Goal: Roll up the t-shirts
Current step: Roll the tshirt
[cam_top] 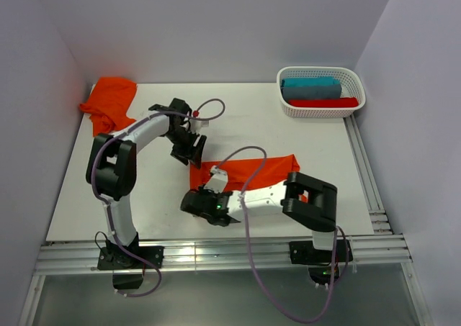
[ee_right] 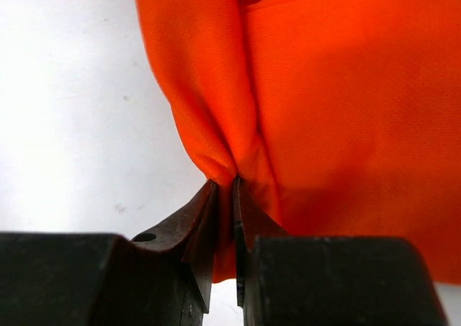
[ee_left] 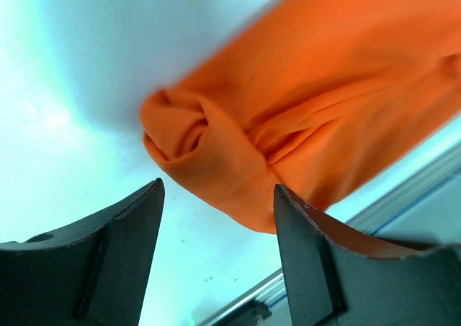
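- Folded t-shirt [cam_top: 270,169]: strip at table [cam_top: 302,139] centre, toward the near edge; one end curled, most still flat
- Second t-shirt [cam_top: 112,99]: crumpled, far-left corner, unrolled
- Left gripper [ee_left: 217,188]: jaws wide, empty, over the curled end
- Right gripper [ee_right: 234,189]: pinched on the strip's edge

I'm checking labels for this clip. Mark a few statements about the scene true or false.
1. The right claw pinches a fold of the middle orange shirt. True.
2. The left claw is clamped on that shirt. False: it is open and grips nothing.
3. The basket is empty. False: it holds a teal cloth and a red cloth.
4. A second orange shirt lies at the table's far left corner. True.
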`<state>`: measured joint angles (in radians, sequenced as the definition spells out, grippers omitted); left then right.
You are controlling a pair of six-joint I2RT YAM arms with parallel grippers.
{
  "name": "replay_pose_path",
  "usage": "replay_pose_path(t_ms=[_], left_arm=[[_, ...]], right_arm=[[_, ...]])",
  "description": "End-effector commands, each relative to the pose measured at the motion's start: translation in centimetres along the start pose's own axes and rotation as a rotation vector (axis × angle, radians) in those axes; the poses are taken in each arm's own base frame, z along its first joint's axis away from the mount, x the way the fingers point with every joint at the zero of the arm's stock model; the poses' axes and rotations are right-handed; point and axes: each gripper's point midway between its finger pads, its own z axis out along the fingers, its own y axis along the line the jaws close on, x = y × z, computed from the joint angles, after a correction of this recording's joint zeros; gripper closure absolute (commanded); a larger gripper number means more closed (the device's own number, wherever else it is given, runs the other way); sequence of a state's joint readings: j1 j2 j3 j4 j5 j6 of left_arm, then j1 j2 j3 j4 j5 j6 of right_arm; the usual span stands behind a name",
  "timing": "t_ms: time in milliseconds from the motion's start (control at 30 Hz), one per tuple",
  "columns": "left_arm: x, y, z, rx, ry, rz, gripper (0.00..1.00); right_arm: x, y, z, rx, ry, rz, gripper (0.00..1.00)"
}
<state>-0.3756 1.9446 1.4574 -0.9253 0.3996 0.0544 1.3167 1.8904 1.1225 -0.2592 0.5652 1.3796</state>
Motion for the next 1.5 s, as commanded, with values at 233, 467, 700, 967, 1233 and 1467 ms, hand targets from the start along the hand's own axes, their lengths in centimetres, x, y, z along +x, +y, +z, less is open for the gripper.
replay_pose_path(t_ms=[233, 467, 700, 967, 1233, 1467], left_arm=[[-0.7, -0.4, -5.8, 0.270, -0.163, 0.045, 0.31], [2.4, 0.9, -1.7, 0.303, -0.138, 0.047, 0.30], [3.0, 0.6, 0.9, 0.369, -0.145, 0.003, 0.29], [2.1, 1.0, 3.0, 0.272, -0.132, -0.084, 0.37], [1.9, 2.1, 3.4, 0.061, -0.085, -0.116, 0.84], [2.6, 2.7, 3.3, -0.063, -0.046, -0.085, 0.94]], right_arm=[[-0.8, 2.2, -1.9, -0.448, 0.139, 0.410, 0.82], [-1.8, 2.8, -2.1, -0.624, 0.187, 0.572, 0.82], [-1.6, 3.7, -1.8, -0.701, 0.217, 0.645, 0.82], [-1.2, 3.5, -1.3, -0.695, 0.228, 0.663, 0.80], [-0.8, 2.3, -0.7, -0.496, 0.178, 0.535, 0.60], [-0.4, 1.0, -1.4, -0.202, 0.090, 0.282, 0.44]])
